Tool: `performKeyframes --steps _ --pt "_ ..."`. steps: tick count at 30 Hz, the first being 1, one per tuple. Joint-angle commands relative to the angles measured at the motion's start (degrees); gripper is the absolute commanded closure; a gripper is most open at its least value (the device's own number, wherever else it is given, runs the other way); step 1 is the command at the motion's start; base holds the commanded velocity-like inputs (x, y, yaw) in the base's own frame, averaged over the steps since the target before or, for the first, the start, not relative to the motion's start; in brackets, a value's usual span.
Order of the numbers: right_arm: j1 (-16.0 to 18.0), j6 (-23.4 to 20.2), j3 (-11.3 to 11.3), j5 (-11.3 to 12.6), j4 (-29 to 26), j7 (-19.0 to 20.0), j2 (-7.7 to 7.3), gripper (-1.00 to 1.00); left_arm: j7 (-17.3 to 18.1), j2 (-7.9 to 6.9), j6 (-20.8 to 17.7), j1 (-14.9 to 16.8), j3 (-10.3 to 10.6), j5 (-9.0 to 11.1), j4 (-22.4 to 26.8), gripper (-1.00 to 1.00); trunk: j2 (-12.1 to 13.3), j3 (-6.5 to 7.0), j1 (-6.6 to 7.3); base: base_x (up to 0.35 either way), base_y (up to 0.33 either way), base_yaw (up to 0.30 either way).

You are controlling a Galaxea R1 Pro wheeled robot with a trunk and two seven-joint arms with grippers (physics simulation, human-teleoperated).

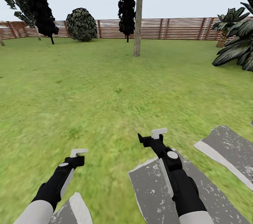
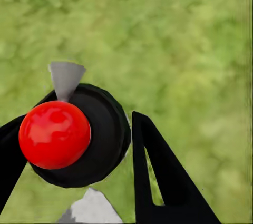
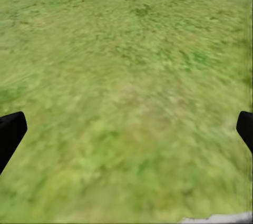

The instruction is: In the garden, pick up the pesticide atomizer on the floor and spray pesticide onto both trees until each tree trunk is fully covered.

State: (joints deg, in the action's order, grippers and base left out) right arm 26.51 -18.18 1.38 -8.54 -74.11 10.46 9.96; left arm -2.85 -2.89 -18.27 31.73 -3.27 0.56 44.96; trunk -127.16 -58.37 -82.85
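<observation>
Green grass lawn (image 1: pixel 105 87) runs underfoot, mottled and blurry. Grey speckled paving slabs (image 1: pixel 154 192) lie flat in the grass right beneath the right hand (image 1: pixel 150 137), another slab (image 1: pixel 228 150) off to that hand's outer side, one more (image 1: pixel 75 210) behind the left hand (image 1: pixel 78 156). Far ahead of both hands, a slim trunk (image 1: pixel 137 24) rises from the turf, and a round bush (image 1: pixel 81 24) sits by the slatted fence (image 1: pixel 175 28).

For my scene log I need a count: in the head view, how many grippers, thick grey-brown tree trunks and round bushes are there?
Grippers: 2, the left gripper and the right gripper
Thick grey-brown tree trunks: 1
Round bushes: 1
Total: 4
</observation>
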Motion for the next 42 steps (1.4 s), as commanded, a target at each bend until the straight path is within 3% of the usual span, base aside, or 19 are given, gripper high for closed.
performKeyframes --steps 1,17,42 --pt "0.0 -0.3 -0.1 -0.6 -0.1 0.4 0.04 -1.0 -0.1 -0.01 -0.3 0.0 0.0 0.1 0.1 1.0 0.0 -0.05 -0.03 0.339 0.0 -0.261" --pt "0.0 -0.4 -0.1 -0.7 0.0 0.4 0.04 -1.0 -0.1 -0.09 -0.3 0.0 0.0 0.1 0.1 1.0 0.0 -0.04 -0.03 0.339 0.005 -0.04" --pt "0.0 -0.3 -0.2 -0.7 -0.1 0.3 0.04 -1.0 0.0 -0.04 -0.5 0.0 0.0 0.1 0.2 1.0 0.0 -0.04 -0.03 0.336 0.123 0.0"
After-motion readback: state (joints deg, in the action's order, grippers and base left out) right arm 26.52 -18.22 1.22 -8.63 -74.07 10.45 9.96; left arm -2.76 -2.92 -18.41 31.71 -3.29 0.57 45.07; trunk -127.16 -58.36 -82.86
